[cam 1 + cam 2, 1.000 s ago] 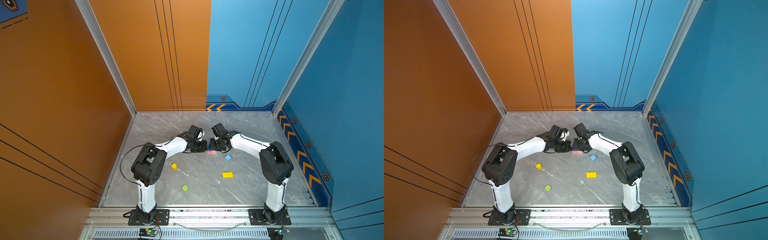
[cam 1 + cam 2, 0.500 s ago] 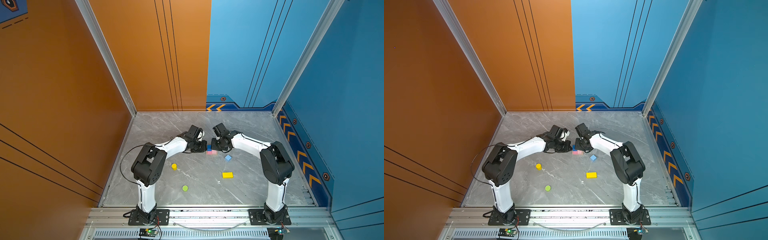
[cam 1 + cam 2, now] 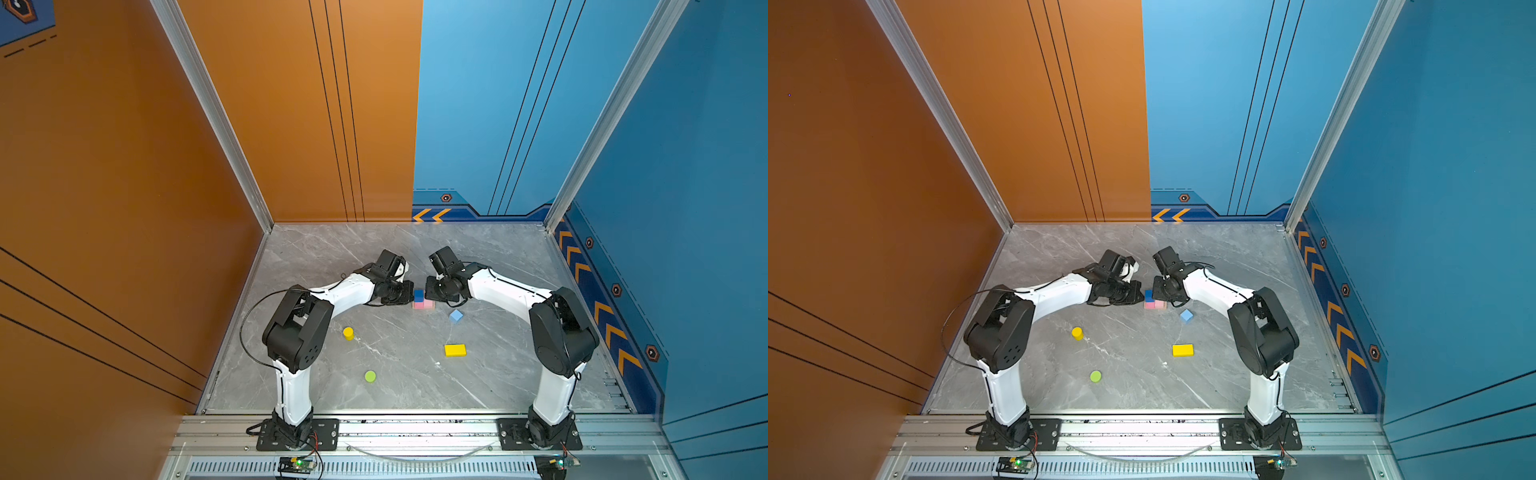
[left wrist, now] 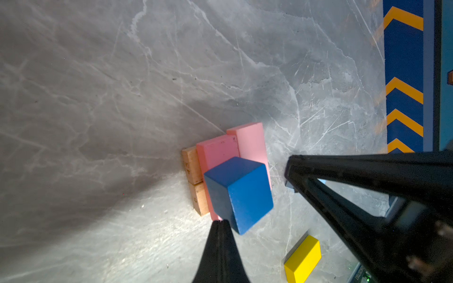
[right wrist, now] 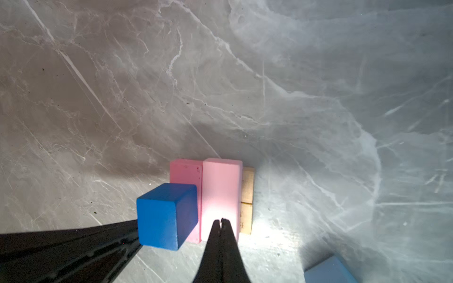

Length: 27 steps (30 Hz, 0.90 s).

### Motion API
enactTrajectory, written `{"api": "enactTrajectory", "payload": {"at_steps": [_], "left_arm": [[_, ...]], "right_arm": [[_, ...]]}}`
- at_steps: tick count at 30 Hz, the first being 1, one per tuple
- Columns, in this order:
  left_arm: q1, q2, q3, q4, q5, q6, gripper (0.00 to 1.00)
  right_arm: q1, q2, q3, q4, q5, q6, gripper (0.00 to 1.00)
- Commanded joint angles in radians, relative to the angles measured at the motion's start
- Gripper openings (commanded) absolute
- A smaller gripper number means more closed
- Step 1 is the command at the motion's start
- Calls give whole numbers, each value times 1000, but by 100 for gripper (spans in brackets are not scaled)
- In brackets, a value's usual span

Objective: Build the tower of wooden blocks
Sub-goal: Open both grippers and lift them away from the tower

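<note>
The tower stands mid-table: two tan planks [image 4: 192, 166] lowest, two pink bars [image 3: 424, 304] [image 5: 220, 186] across them, and a dark-blue cube [image 3: 418, 295] [image 4: 239, 193] on one bar. My left gripper [image 3: 410, 292] [image 4: 220, 221] is shut and empty, its tip at the tower's left side by the cube. From the right, my right gripper [image 3: 429, 291] [image 5: 221, 220] is shut and empty, its tip at the end of the paler pink bar. Loose wood blocks lie nearer the front: a light-blue cube [image 3: 456, 316], yellow brick [image 3: 455, 350], yellow cylinder [image 3: 348, 333] and lime-green cylinder [image 3: 370, 376].
Orange wall panels [image 3: 124, 208] close off the left side and part of the back of the grey marble table [image 3: 415, 395], blue panels [image 3: 685, 208] the rest. An aluminium rail [image 3: 415, 428] with both arm bases runs along the front edge.
</note>
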Motion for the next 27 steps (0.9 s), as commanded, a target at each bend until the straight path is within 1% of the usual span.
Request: {"api": "enactTrajectory", "payload": {"at_steps": [1,27], "left_arm": [[8,29,35,-28,-22,29,0],[10,62,67,-34,-26,31,0]], "right_arm": [[-6,-32,-21,2,26,18,2],[-7,-65,-52,11,33,22,2]]}}
